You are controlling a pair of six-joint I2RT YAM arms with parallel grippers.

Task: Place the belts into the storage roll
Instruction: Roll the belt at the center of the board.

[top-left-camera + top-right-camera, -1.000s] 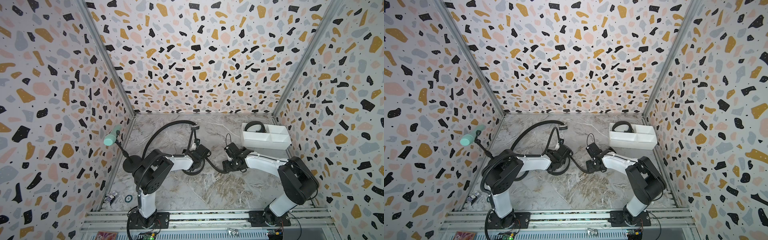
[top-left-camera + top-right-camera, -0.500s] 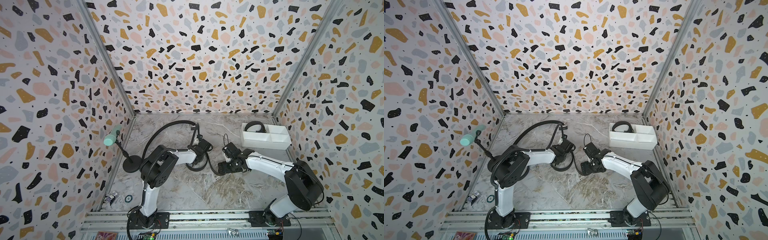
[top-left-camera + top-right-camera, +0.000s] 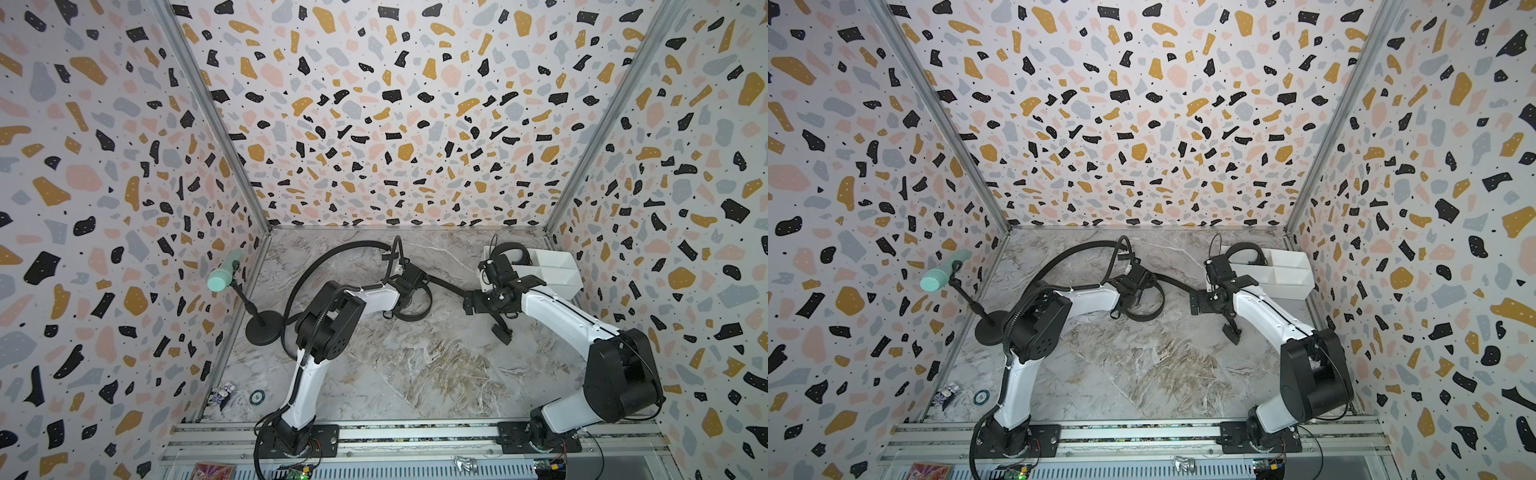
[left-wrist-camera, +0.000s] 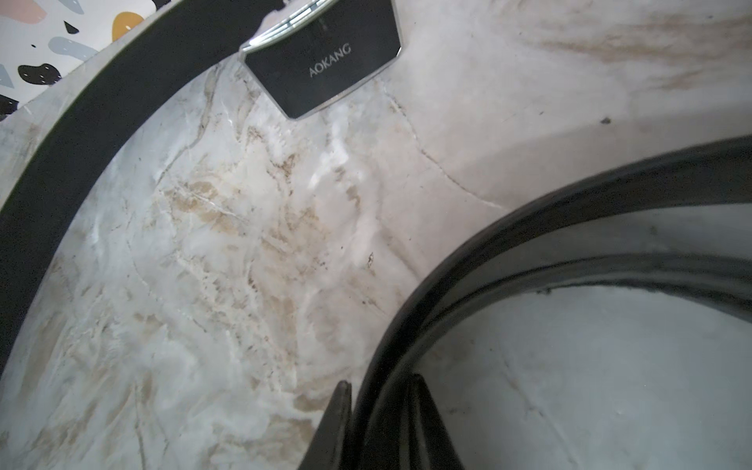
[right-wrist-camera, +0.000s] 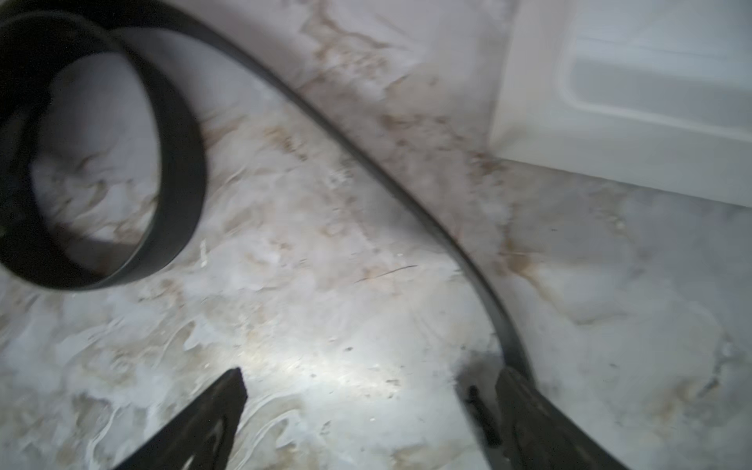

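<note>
Terrazzo walls (image 3: 374,104) are seen around a marble tabletop (image 3: 415,374). The storage roll (image 3: 559,272) is set at the back right, near the right wall. A coiled belt (image 3: 511,247) is lying in its end compartment nearest the table's middle. A long belt (image 4: 81,118) is arced across the back left, ended by a buckle (image 4: 321,65) marked AOKANG. A looped belt (image 5: 179,171) is stood on edge mid-table, its tail stretched toward the right arm. A microphone stand (image 3: 262,328) is placed at the left edge. The left gripper (image 4: 382,392) is closed narrow on the looped belt, the strap pinched between both fingers. The right gripper (image 5: 374,380) is spread wide with nothing held. The tail is run just beside one finger (image 5: 525,403).
</note>
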